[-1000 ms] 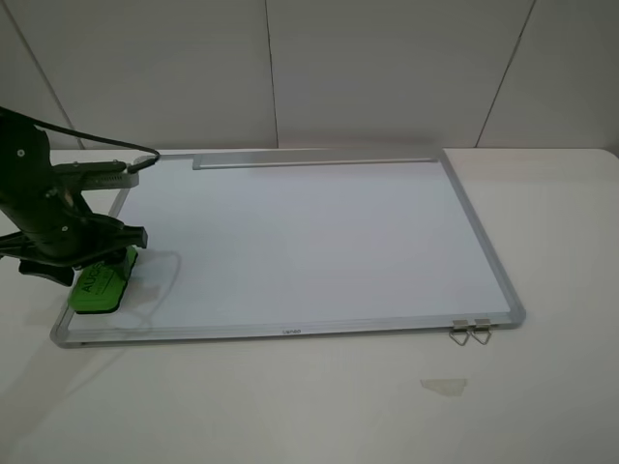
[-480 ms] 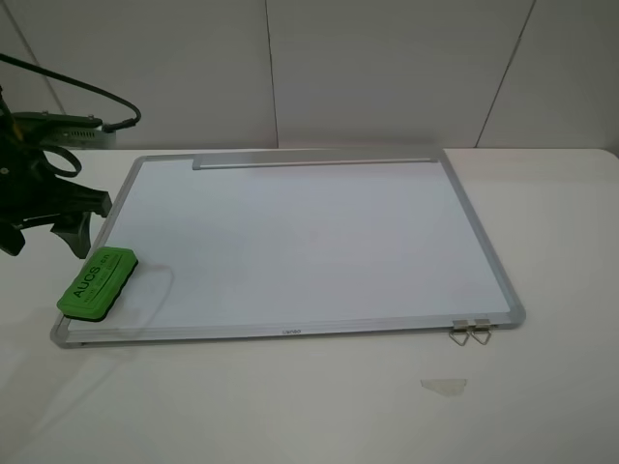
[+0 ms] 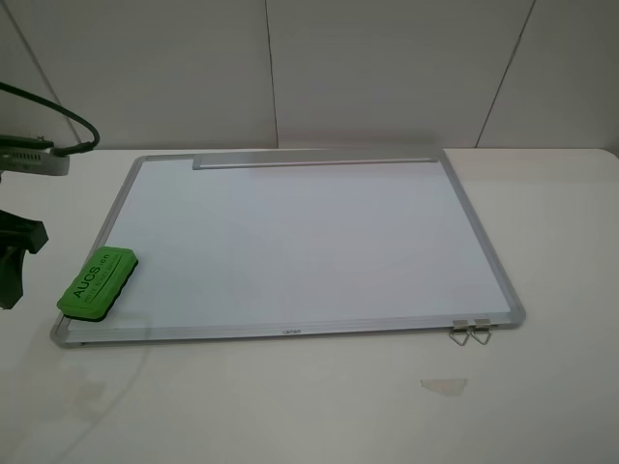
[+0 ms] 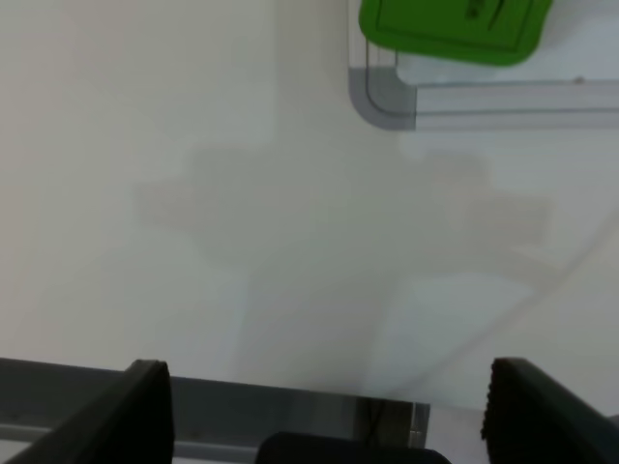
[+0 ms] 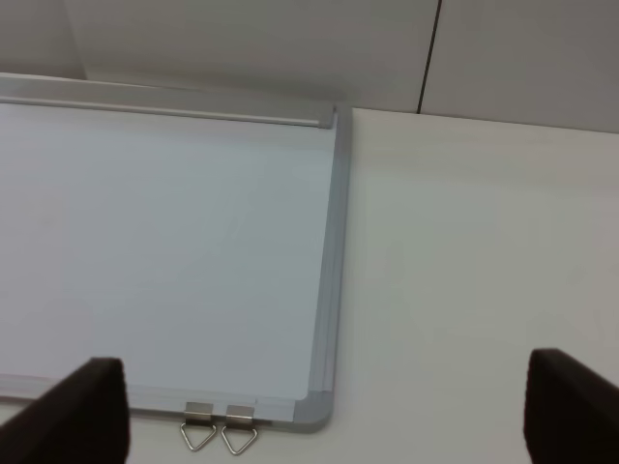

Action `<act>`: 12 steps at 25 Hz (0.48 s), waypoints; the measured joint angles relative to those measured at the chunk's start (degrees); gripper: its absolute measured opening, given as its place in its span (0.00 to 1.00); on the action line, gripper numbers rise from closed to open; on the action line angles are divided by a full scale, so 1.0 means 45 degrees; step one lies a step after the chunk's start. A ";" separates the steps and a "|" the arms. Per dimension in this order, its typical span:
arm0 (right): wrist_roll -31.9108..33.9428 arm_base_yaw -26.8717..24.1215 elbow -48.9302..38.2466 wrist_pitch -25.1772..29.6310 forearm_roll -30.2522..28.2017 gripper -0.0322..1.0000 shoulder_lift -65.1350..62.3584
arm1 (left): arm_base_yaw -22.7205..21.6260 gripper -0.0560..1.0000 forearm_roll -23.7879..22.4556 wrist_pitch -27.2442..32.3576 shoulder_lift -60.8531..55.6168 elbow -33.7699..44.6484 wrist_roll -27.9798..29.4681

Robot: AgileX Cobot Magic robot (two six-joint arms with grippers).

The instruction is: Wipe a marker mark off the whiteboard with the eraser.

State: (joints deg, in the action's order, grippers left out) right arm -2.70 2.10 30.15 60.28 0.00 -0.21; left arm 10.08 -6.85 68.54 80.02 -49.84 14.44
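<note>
Eraser: bright green rounded block eraser (image 3: 97,281) with dark lettering lies on the near left corner of the large silver-framed whiteboard (image 3: 300,242), free of both tools.
Left tool (image 4: 324,411): part open, empty, over the white tabletop (image 3: 290,396) beside that corner.
Right tool (image 5: 324,411): spread wide, empty.

A bare test bench, likely a lab: plain white tabletop (image 3: 319,406) against white panelled walls (image 3: 387,68) (nothing homely), one whiteboard (image 3: 300,242).

The green eraser (image 3: 97,282) lies flat on the near-left corner of the silver-framed whiteboard (image 3: 309,237), lettering up, just beyond the left fingers (image 4: 135,411); the board's face looks clean.
</note>
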 joint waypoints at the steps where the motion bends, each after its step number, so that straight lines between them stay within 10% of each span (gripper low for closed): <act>1: 0.0000 0.0000 0.0000 0.0000 0.0000 0.82 0.0000 | 0.0000 0.69 0.0157 0.0000 -0.0478 0.0320 0.0000; 12: 0.0000 0.0000 0.0000 0.0000 0.0000 0.82 0.0000 | 0.0000 0.69 0.0866 0.0000 -0.7040 0.3748 -0.0970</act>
State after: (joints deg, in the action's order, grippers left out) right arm -2.70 2.10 30.15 60.28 0.00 -0.21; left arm 10.08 -2.95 68.54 48.34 -32.97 10.08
